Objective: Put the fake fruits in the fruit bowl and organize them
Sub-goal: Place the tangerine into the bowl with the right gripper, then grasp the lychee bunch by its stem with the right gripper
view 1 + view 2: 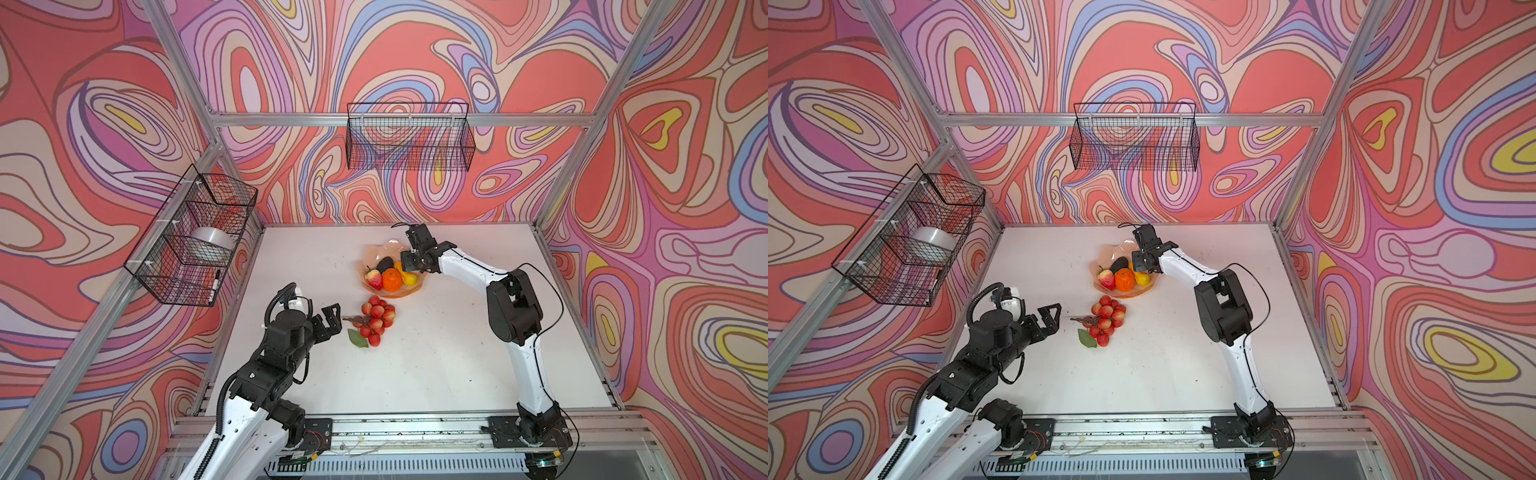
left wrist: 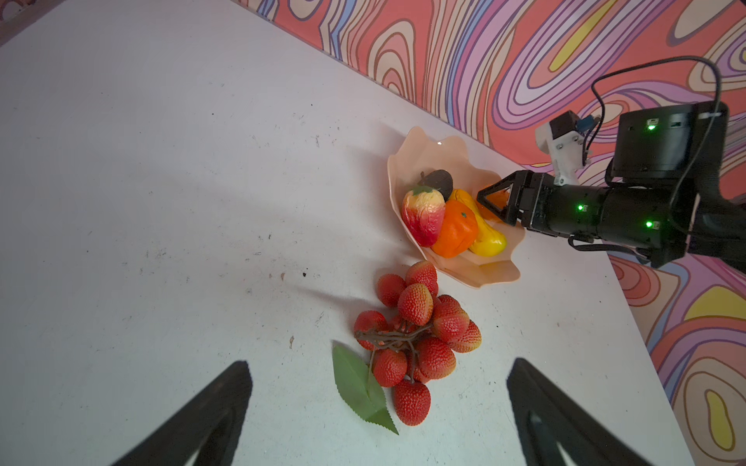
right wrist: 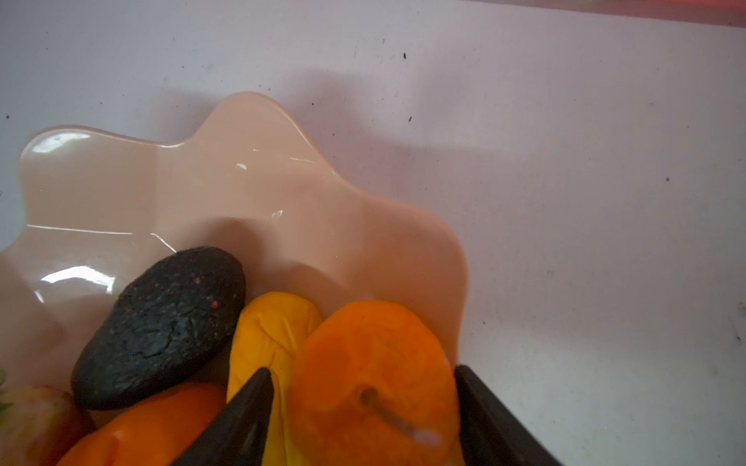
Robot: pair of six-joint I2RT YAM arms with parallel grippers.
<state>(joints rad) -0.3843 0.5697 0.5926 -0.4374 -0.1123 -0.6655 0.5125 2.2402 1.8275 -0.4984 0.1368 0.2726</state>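
The peach-pink fruit bowl (image 1: 382, 249) (image 3: 242, 181) holds a black avocado (image 3: 161, 322), a yellow-orange long fruit (image 3: 274, 327), a red-yellow fruit (image 2: 422, 216) and an orange (image 1: 391, 279). My right gripper (image 1: 409, 259) (image 3: 362, 370) reaches over the bowl's right side, jaws open around a second orange (image 3: 371, 363). A slim gap shows at one finger, and that orange looks blurred. The red grape-like bunch (image 1: 376, 320) (image 2: 420, 343) with brown stem and green leaf lies on the table in front of the bowl. My left gripper (image 1: 334, 322) (image 2: 379, 363) stands wide open just left of it, apart.
A black wire basket (image 1: 191, 241) on the left wall holds a white round bowl (image 1: 212, 243) and a marker (image 1: 215, 282). Another wire basket (image 1: 409, 137) hangs on the back wall. The white table (image 1: 415, 374) ends at metal frame rails at the front.
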